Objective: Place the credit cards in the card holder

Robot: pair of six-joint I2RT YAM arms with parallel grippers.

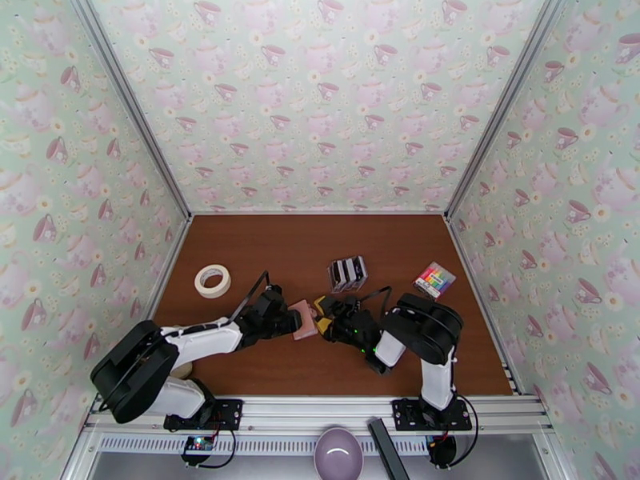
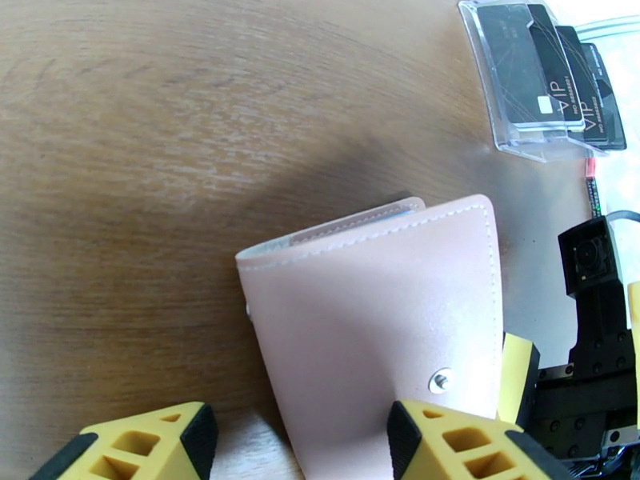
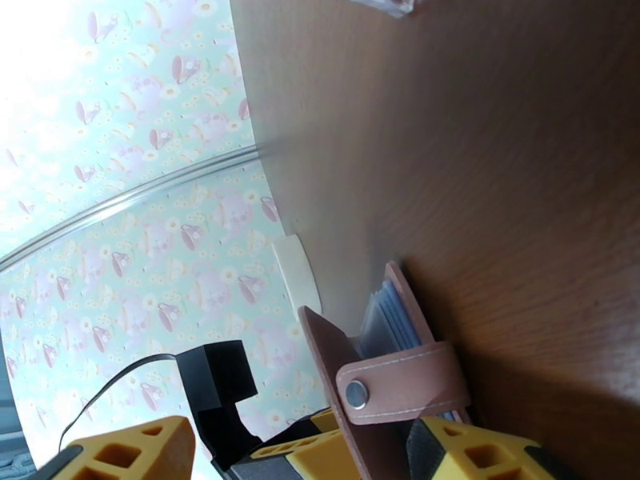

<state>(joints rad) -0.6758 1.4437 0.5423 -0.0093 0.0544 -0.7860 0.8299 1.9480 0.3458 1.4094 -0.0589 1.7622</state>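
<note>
card holder (image 2: 376,314) sits between the apart jaws of left gripper (image 2: 300,430); right gripper (image 3: 304,446), jaws apart too, should gently lift its tab (image 3: 400,382)

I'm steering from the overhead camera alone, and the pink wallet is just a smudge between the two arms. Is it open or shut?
Observer: Barely open. In the right wrist view the wallet gapes a little along one edge, and clear pockets show inside.
Operator: And its strap?
Observer: The strap lies across that gap with its snap against the wallet's outside. I cannot tell whether it is fastened.
Operator: What is in the striped thing behind it?
Observer: The left wrist view shows black cards lettered VIP, standing overlapped in a clear rack.
</note>
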